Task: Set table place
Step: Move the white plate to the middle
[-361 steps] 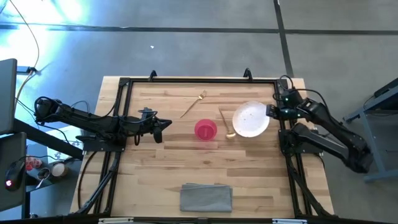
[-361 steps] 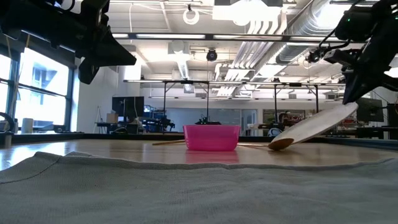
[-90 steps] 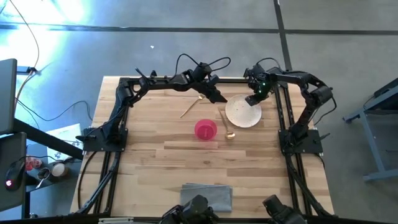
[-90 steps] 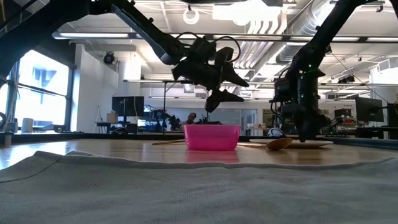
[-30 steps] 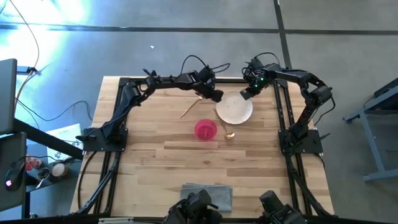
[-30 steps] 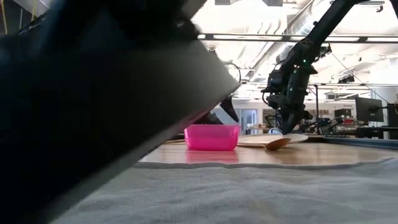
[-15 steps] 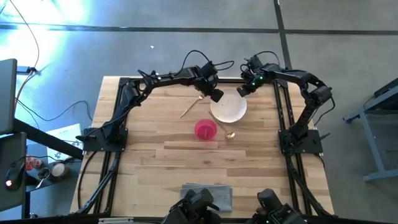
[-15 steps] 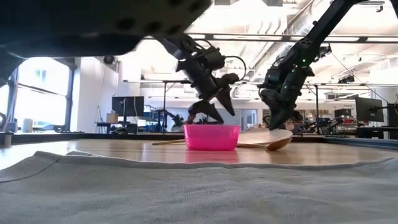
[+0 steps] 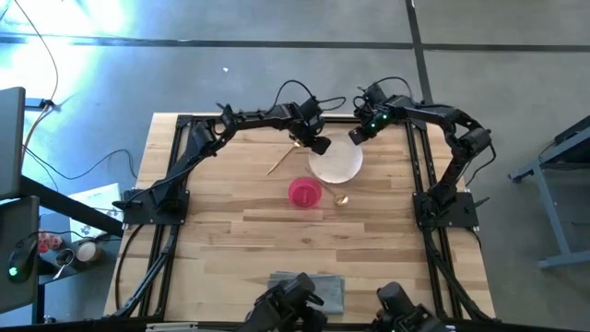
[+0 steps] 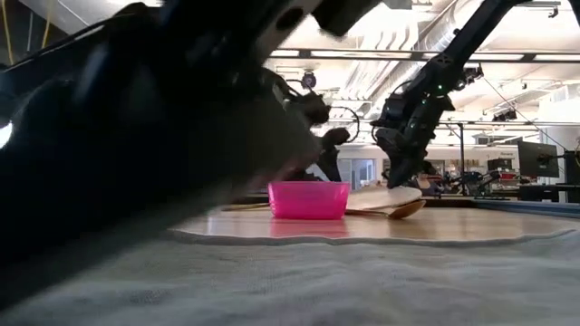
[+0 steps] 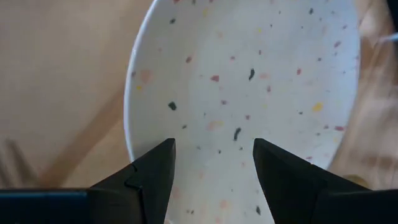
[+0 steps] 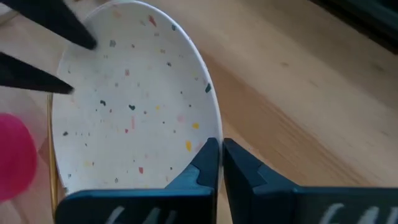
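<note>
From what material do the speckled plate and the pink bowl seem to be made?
The speckled plate looks like glazed ceramic, or maybe melamine: off-white, smooth, with small coloured flecks and a thin rim. The pink bowl looks like plastic: a uniform bright pink, slightly translucent at the wall. The look alone does not settle either.

A big dark blur covers the low view left of the pink bowl [image 10: 309, 200]. The plate [image 9: 336, 164] leaves most of the spoon [image 9: 340, 197] in sight.
</note>
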You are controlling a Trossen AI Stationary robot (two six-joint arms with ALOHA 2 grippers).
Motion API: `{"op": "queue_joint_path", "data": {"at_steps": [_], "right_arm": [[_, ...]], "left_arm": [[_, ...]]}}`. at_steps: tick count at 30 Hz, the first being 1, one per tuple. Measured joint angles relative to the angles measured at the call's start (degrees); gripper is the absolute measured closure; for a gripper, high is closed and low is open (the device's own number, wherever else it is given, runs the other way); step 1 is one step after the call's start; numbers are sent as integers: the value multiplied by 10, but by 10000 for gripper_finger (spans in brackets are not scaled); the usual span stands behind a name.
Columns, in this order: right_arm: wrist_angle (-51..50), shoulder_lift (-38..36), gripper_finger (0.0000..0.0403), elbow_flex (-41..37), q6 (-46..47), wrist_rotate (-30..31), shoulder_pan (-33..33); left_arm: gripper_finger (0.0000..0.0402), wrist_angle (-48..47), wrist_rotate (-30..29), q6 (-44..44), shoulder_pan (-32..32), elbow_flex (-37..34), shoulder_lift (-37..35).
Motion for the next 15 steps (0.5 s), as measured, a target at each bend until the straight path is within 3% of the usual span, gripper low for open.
{"op": "queue_joint_path", "data": {"at_steps": [4, 9, 15], "right_arm": [[-1, 0, 403, 0, -5, 0, 5], [-1, 0, 403, 0, -6, 0, 5], [3, 0, 403, 0, -6, -2, 5]], "left_arm": [[195, 0, -12, 14, 4, 30, -8], [195, -51, -93, 36, 4, 81, -12], [195, -64, -97, 41, 4, 83, 4]]}}
